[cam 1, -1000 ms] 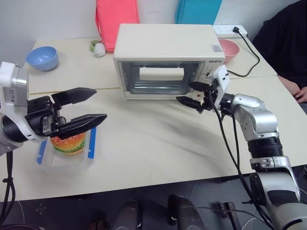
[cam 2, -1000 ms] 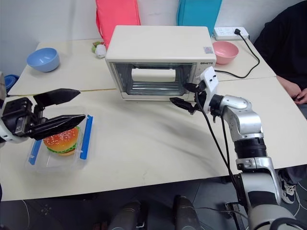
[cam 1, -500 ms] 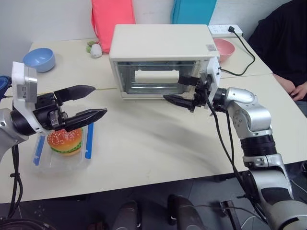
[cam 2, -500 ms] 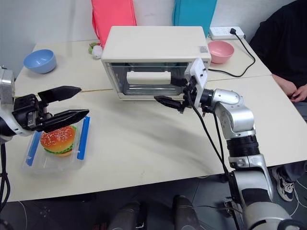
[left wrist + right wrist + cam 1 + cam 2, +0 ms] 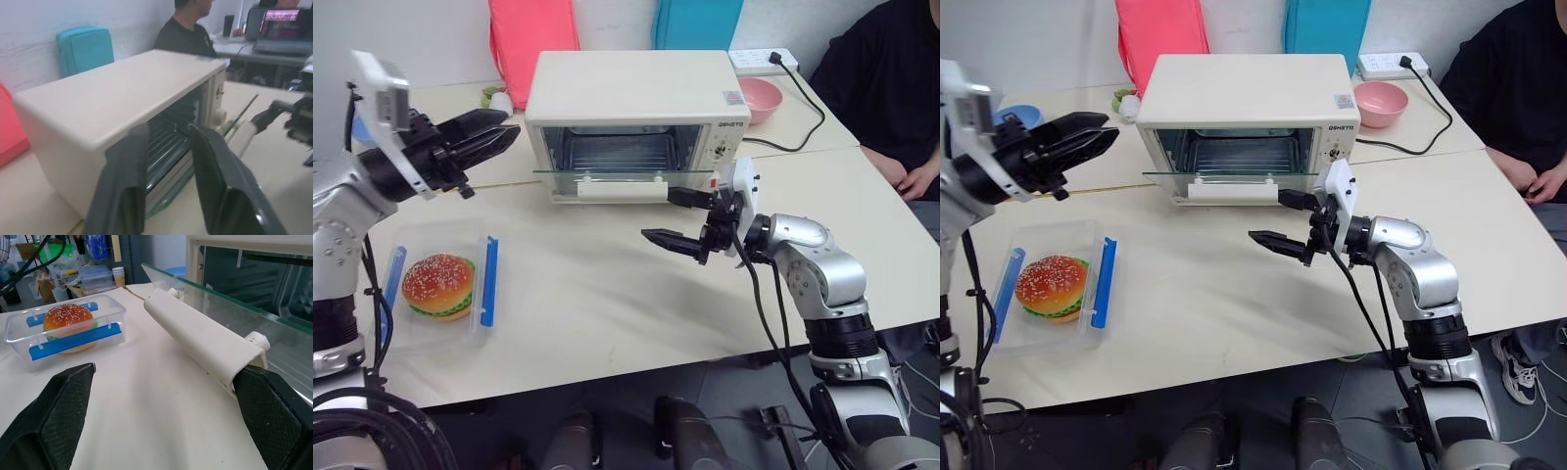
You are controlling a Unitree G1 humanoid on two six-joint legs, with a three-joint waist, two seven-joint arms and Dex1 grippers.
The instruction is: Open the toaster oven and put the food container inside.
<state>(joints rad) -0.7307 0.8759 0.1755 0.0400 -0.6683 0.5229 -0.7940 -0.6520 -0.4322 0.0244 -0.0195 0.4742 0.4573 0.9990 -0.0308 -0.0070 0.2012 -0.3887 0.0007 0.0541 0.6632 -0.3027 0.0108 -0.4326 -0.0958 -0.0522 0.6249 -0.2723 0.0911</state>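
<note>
On the tabletop (image 5: 607, 284) below our half-closed, empty left tool (image 5: 475, 145), the food container (image 5: 438, 294) lies long side front-to-back, far from our spread right tool (image 5: 683, 220).

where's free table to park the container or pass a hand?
Bare table between the food container and the right gripper, running to the near edge. Also right of the right arm. Crowded: in front of the toaster oven, where its open door and that gripper sit.

Two cream tables (image 5: 607, 294) stood pushed together before a white wall (image 5: 401, 39). Pink (image 5: 530, 34) and teal fabric bags (image 5: 697, 22) lined the far edge.
</note>
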